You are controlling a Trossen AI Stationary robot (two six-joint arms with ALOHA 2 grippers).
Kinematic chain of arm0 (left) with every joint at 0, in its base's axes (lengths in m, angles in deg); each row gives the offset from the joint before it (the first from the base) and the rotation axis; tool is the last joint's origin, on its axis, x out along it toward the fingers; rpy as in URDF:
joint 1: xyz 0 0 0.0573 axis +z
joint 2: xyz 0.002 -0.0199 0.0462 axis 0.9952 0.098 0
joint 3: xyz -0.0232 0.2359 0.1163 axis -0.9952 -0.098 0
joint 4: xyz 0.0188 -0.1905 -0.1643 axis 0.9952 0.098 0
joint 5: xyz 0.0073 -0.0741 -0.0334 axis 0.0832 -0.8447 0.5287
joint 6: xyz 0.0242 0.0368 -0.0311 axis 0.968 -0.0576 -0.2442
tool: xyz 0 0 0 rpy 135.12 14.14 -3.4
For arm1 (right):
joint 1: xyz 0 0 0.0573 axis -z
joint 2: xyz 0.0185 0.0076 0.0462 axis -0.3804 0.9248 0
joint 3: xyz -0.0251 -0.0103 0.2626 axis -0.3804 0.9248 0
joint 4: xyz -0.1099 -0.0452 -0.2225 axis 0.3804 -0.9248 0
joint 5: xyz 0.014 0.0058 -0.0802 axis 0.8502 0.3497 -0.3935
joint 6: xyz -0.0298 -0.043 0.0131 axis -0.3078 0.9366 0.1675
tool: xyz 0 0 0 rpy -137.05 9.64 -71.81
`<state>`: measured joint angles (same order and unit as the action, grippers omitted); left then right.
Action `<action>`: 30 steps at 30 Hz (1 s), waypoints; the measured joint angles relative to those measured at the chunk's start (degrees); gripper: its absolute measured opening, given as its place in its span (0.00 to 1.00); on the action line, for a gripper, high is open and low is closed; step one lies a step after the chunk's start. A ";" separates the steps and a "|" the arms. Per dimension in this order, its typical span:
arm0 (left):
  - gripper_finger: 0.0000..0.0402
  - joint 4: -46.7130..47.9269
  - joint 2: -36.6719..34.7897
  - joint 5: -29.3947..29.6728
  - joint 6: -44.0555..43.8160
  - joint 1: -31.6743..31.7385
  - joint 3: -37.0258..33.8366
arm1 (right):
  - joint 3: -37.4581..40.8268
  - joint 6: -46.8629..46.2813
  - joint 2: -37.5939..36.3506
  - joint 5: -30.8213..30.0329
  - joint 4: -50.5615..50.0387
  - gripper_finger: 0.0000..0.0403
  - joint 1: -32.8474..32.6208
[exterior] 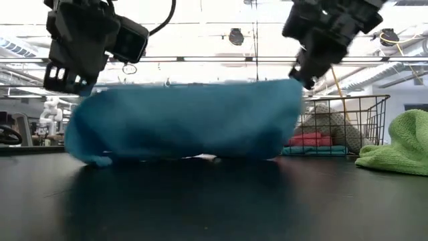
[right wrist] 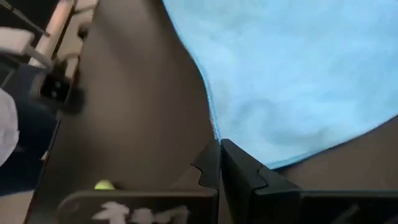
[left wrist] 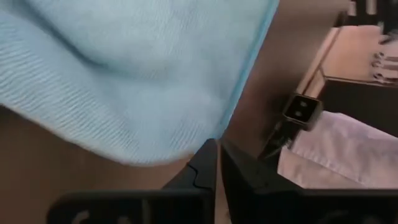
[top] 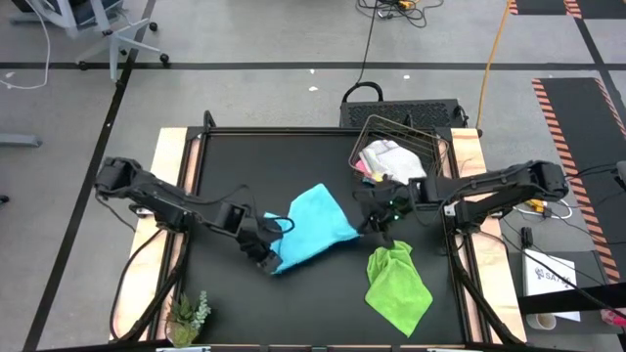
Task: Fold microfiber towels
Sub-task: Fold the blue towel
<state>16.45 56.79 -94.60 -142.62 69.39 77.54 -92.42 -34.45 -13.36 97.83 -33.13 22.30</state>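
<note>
A light blue microfiber towel [top: 313, 227] is stretched between my two grippers at the middle of the black table [top: 225, 166]. In the low view it hangs like a wide band [exterior: 187, 124] and its lower fold rests on the table. My left gripper [top: 264, 246] is shut on the towel's near-left end. My right gripper [top: 372, 223] is shut on its right end. A lime green towel [top: 396, 284] lies crumpled on the table near the right front. White [top: 391, 156] and pink [top: 364, 168] towels lie in the wire basket [top: 435, 147]. My left gripper pinches the towel's corner [left wrist: 210, 138] between its two fingers, at an edge. The fingers slant down from the table's left. The corner is held above the table and the cloth sags from it to the table. My right gripper pinches the towel's edge at a corner [right wrist: 215, 135] between its two fingers. It comes slanting down from the table's right. That corner [exterior: 291, 86] is held up and the cloth below it reaches the table.
The wire basket [exterior: 374, 100] stands at the table's far right, close behind my right gripper. A small green plant [top: 188, 315] sits at the near left corner. Bare black table lies in front of the blue towel and at the far left.
</note>
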 joint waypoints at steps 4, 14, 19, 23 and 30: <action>0.12 -5.09 1.23 0.17 -2.65 -1.19 0.00 | 3.78 -3.90 0.00 0.01 -0.14 0.00 -3.04; 0.21 -14.75 1.22 10.99 -0.56 -0.99 0.00 | 6.11 -4.69 0.02 -1.54 -0.17 0.02 -7.16; 0.21 -9.66 1.22 17.53 -0.50 0.55 0.00 | 6.11 -4.27 0.00 -0.02 -1.83 0.03 -7.52; 0.21 -9.27 1.22 17.44 -0.36 1.54 0.00 | 6.11 -3.28 0.00 -0.07 -3.02 0.09 -8.76; 0.21 -7.36 1.22 17.16 -0.25 1.84 0.00 | 6.11 -0.31 0.00 -9.58 -4.44 0.27 -10.19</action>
<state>9.09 58.01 -77.43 -142.87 71.23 77.54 -86.31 -34.76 -13.36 88.25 -37.56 12.11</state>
